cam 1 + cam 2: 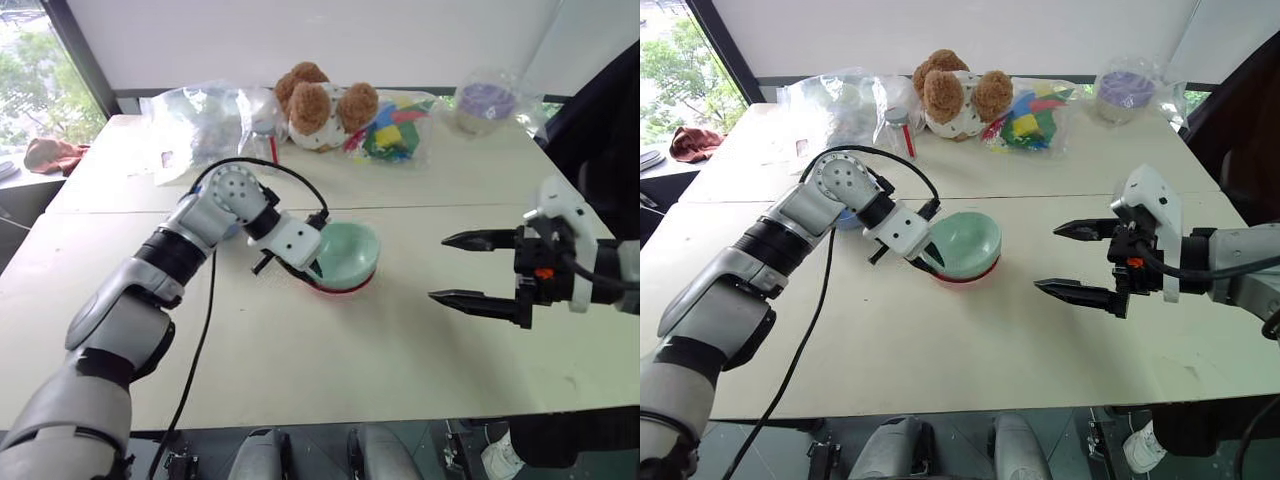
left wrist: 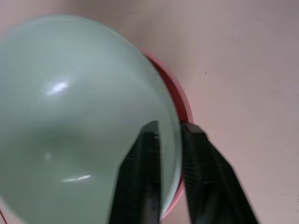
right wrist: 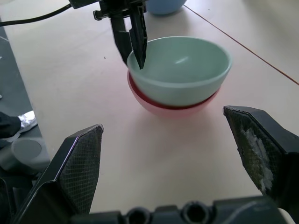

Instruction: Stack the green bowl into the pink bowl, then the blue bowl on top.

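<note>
Two bowls sit nested at the middle of the table (image 1: 420,330): the green bowl (image 1: 350,250) rests inside the pink bowl (image 3: 154,103), whose red-pink rim peeks out beneath it. The blue bowl (image 3: 161,5) stands just behind them toward the upper left, mostly hidden by the left arm. Along the far edge, at the top of the frame, lie clear plastic bags (image 1: 200,120), a brown teddy bear (image 1: 320,105), a bag of coloured pieces (image 1: 395,130) and a clear tub of purple stuff (image 1: 485,100); none of these crowd the bowls. A black cable (image 1: 205,330) trails from the left wrist down off the table's near edge. The left gripper (image 2: 169,140) reaches in from the left, angled downward, its fingers straddling the green bowl's near rim with a narrow gap, one inside and one outside. The right gripper (image 1: 462,268) hovers at centre right, pointing left toward the bowls, well apart from them, fingers spread wide and empty.
</note>
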Motion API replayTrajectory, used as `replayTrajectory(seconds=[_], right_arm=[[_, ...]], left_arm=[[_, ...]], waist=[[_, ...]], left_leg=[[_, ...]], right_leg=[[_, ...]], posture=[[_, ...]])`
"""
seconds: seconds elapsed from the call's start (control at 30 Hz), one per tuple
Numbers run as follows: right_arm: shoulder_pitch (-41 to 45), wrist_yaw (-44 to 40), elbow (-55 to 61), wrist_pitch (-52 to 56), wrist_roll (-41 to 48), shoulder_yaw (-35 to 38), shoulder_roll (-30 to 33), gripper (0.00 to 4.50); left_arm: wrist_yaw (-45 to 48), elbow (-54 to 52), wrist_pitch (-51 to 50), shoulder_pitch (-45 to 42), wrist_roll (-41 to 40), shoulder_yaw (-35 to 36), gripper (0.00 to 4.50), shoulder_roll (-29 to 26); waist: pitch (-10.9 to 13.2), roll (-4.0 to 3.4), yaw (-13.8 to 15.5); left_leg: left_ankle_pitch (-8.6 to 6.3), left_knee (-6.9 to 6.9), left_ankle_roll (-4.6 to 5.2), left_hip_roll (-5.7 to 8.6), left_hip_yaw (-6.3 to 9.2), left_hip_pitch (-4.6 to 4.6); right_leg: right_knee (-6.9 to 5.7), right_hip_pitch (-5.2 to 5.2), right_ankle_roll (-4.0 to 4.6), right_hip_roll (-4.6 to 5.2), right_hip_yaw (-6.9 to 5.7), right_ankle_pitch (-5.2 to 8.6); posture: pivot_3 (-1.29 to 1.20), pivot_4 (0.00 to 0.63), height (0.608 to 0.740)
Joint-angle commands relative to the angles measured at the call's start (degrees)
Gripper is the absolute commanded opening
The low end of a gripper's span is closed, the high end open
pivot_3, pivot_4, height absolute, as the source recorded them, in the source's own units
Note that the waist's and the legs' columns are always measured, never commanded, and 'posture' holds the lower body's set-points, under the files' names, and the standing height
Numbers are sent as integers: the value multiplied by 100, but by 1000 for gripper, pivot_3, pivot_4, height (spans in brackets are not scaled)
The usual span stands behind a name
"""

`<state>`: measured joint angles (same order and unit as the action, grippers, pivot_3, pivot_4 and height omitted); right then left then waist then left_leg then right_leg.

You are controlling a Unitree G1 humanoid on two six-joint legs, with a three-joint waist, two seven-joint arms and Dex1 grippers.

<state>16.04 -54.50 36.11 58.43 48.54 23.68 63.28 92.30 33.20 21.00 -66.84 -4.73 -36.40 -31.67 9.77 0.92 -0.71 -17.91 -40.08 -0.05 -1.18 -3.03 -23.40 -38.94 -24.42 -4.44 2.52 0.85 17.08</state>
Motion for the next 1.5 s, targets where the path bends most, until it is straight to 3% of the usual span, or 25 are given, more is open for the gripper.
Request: replayTrajectory(seconds=[0.03, 0.17, 0.27, 0.4, 0.7, 0.87, 1.13, 1.43, 1.5], right_arm=[[-65, 129, 181, -23, 129, 317, 77, 4500], [-85, 192, 152, -80, 171, 297, 103, 4500], [-37, 200, 90, -159, 171, 203, 120, 4500], [292, 201, -151, -398, 83, -178, 45, 4500], [933, 4, -645, -921, -220, -1058, -59, 4500], [1157, -128, -851, -1099, -384, -1340, -73, 4500], [1238, -223, -917, -1152, -455, -1403, -39, 4500], [1067, -135, -774, -1056, -420, -1180, 46, 4500], [1050, -115, -784, -1070, -471, -1163, 56, 4500]], left_arm=[[20, -32, 62, -321, -377, -125, 2519, -97], [20, -127, -429, -588, -938, -14, 4487, -304], [20, 52, -760, -852, -1078, 508, 4487, -480], [-138, 274, -945, -788, -768, 1213, 4487, -1221], [-1287, 253, -1105, 813, 161, 1993, 4487, -2245], [-2064, 795, -1102, 1100, 511, 2174, 4487, -2049], [-2860, 2171, -731, 782, 1065, 2174, 4487, -1445], [-2728, 2802, -271, 333, 1301, 2211, 53, -1282], [-2548, 2770, -241, 176, 1290, 2210, 53, -1249]], waist=[[0, 0, 2], [0, 0, -2], [0, 0, 4], [0, -1, -67], [0, 1, 16], [1, 8, 45], [1, 8, 10], [1, 8, 7], [0, 9, 21]], left_leg=[[0, 0, 0, -1, 1, 0], [0, -1, 0, -1, 1, 0], [0, -1, 0, -1, 2, 0], [0, 1, 0, -2, -2, 4], [1, -3, -1, -10, -1, 1], [0, -7, 0, -2, 0, -4], [0, -5, 1, -2, 0, -4], [0, -5, 0, -4, -1, -3], [0, -5, 0, -2, -1, -4]], right_leg=[[0, 0, 0, 0, 0, 0], [-1, 0, 0, 0, 0, 0], [-1, 0, 0, -2, -1, 0], [-1, -2, -2, -8, 3, 1], [-6, -3, -2, 1, -1, 2], [-3, -2, -2, 13, -5, 1], [-5, -4, -3, 12, -7, 1], [-7, -6, -3, 12, -7, 1], [-6, -6, -3, 13, -8, 0]], posture=[[0, 150, 740], [0, 150, 740], [0, 150, 740], [0, 150, 740], [0, 150, 740], [0, 150, 740], [0, 150, 740], [0, 150, 740], [0, 150, 740]])
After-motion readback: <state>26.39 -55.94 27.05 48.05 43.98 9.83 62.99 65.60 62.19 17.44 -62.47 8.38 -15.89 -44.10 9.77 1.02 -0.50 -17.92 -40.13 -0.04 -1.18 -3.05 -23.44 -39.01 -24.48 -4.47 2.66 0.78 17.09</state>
